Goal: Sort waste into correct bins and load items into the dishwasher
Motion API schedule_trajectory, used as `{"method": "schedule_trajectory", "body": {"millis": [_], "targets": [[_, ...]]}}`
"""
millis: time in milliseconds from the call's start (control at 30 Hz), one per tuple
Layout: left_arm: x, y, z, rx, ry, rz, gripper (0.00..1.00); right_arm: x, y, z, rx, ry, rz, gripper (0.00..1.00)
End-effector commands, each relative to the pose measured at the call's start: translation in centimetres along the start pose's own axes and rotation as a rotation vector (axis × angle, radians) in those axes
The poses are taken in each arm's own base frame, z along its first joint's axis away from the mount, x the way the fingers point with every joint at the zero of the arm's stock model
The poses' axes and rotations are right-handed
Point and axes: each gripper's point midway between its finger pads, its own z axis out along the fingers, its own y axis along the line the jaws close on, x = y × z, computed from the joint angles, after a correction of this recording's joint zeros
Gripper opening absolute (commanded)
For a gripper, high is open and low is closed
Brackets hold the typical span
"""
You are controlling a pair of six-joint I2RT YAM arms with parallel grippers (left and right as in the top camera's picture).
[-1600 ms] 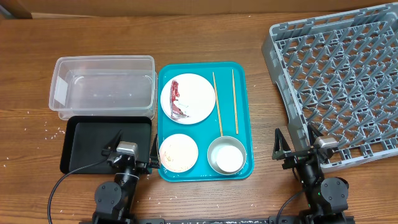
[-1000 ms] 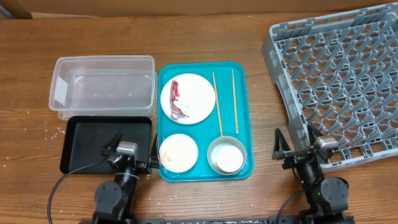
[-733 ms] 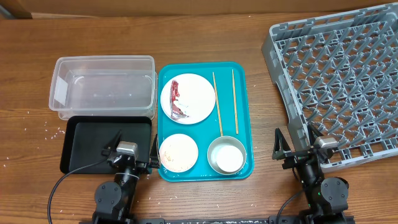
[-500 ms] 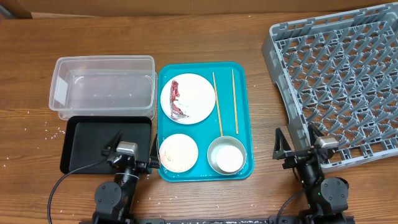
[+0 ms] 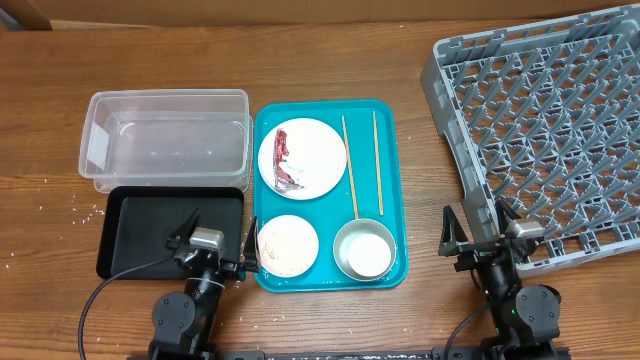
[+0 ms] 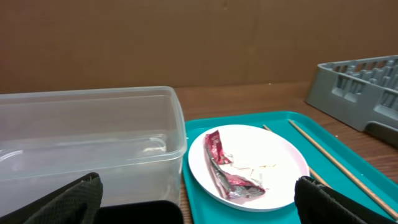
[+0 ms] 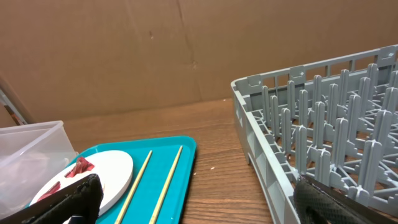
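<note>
A: Why's the L pincer point(image 6: 199, 202) spread wide?
B: You hold nothing yet. The red wrapper point(image 6: 222, 168) sits on the plate point(image 6: 267, 162) just ahead, clear tub point(image 6: 87, 137) ahead-left. R pincer point(image 7: 199, 199) is spread too, rack point(image 7: 323, 143) ahead-right.

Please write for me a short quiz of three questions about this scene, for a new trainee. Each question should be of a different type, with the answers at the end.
1. True or false: the red wrapper lies on the white plate.
2. Multiple choice: how many chopsticks lie on the teal tray? A) one B) two C) four
3. Fill the gap: the left end effector and the right end effector are both ___ (open or shut).

Key: 1 true; 2 B; 3 open.
</note>
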Motion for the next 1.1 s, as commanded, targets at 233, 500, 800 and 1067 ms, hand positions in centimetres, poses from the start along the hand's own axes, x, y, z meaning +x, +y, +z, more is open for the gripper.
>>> {"method": "schedule_trajectory", "body": {"millis": [233, 500, 800, 1067], "targets": [[-3.3, -3.1, -0.6, 0.18, -0.106, -0.088, 1.0, -1.1, 2.9, -0.5, -0.158, -0.006, 0.084, 1.0], [-12.6, -4.5, -4.0, 0.229, -0.032, -0.196, 1.0, -8.7, 5.1, -4.0, -0.133, 0.162, 0.137, 1.0], [-14.1, -9.0, -1.2, 0.436, 0.638, -0.278, 1.0, -11.8, 7.4, -0.5, -0.093, 0.619, 0.209, 1.0], [-9.1, -13.2, 2.6, 0.569, 0.999, -0.535, 1.0, -9.0, 6.6, 1.9, -0.046, 0.759, 0.213, 1.0]]}}
